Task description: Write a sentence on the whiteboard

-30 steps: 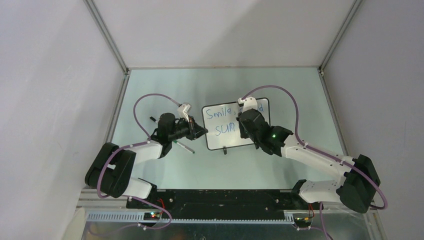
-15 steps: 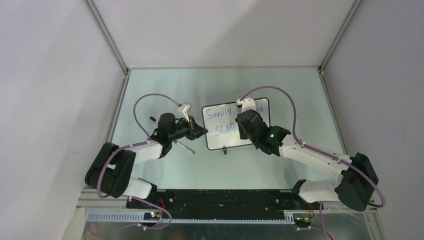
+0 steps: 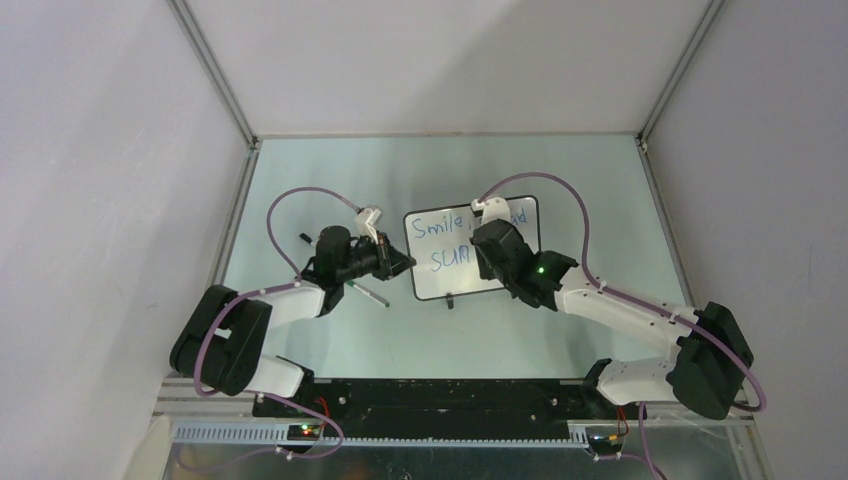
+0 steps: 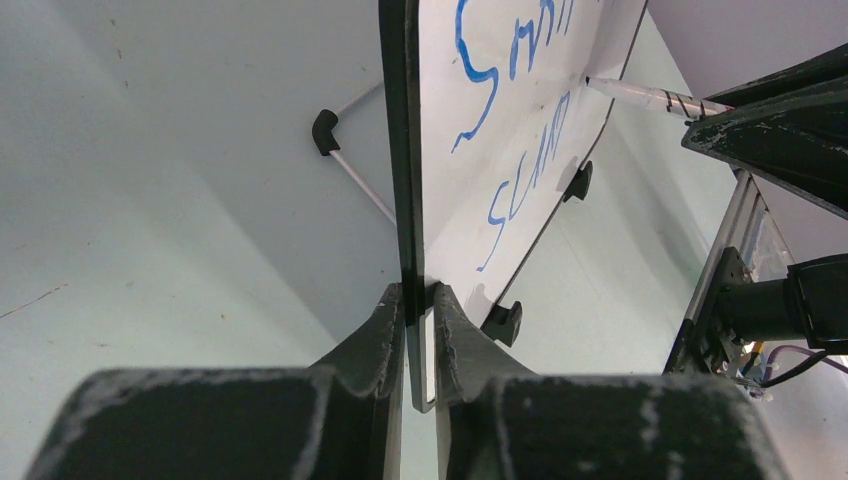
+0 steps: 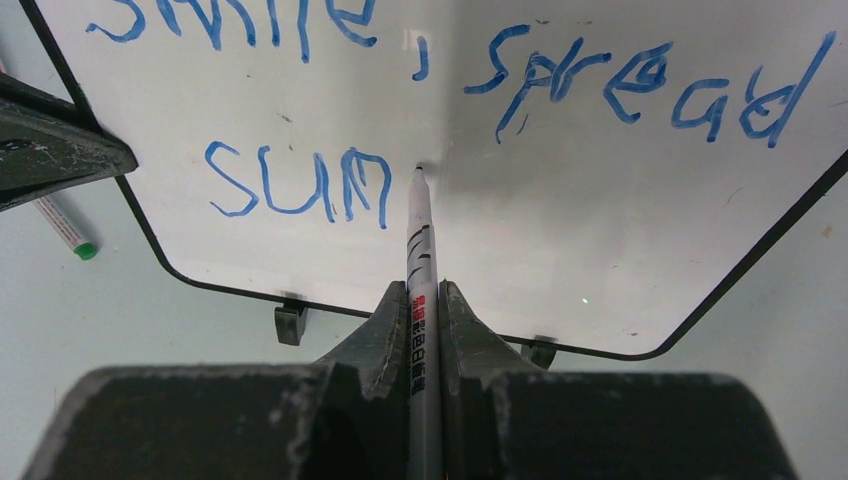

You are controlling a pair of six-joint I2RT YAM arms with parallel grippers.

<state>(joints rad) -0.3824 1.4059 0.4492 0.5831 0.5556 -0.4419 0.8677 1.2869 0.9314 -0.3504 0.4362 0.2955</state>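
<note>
the right tool (image 5: pixel 424 298) is clenched on the marker (image 5: pixel 420 235); we see it barely moved, tip just past "sum" in the sentence (image 5: pixel 296 183) (no new letter yet). the left tool (image 4: pixel 420 298) pinches the edge of the whiteboard (image 5: pixel 600 230).

Whiteboard (image 3: pixel 445 282): standing on the table (image 3: pixel 400 340), between the two arms.
Left gripper (image 4: pixel 417 290): clamping the board's left edge.
Right gripper (image 5: pixel 424 290): sitting before the board, pinching a marker (image 5: pixel 420 250).
Marker tip: touching the board just right of the sentence (image 3: pixel 438 227)'s lower line.
Spare pen (image 3: pixel 370 294): lying on the table, left of the board, just beside the left gripper.
</note>
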